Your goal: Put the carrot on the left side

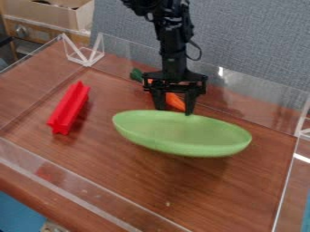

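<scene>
Behind the tilted green plate (182, 132), gripper (177, 98) straddles the carrot (177, 101); grasp or mere contact cannot be told.

Carrot (177, 101): small, orange, mostly hidden between dark fingers (154, 91), at 12 o'clock of green plate (182, 132), on counter (109, 163).

From my station I saw the single black arm reach in from the top of the view and drop almost vertically, its wrist straight over the tool (176, 96). The tool pointed straight down, close to the desk (72, 154). Its two dark fingers (157, 93) hung side by side with a moderate gap between them, neither fully spread nor closed together.
</scene>
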Robot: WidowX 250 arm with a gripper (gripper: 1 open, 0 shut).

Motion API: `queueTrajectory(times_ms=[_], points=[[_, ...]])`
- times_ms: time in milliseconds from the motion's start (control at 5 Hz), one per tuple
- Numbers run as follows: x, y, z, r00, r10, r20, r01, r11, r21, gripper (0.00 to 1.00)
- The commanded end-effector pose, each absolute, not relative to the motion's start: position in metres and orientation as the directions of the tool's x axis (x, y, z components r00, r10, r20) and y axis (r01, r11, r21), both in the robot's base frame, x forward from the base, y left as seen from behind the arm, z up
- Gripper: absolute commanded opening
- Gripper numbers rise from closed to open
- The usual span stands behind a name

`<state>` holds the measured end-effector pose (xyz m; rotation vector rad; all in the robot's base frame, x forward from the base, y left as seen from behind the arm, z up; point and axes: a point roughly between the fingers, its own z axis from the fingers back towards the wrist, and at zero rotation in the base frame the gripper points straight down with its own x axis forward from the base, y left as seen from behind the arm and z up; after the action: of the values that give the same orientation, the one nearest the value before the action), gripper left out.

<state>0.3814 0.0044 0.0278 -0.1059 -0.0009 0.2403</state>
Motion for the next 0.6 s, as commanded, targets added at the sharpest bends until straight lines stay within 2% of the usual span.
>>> queueTrajectory(times_ms=[0,400], points=[[0.382,0.011,0.04,0.968,0.248,0.02,-0.245,0.963,-0.113,0.0],[0.362,0.033,0.066,0.96,0.277,0.044,-0.268,0.952,-0.149,0.0]])
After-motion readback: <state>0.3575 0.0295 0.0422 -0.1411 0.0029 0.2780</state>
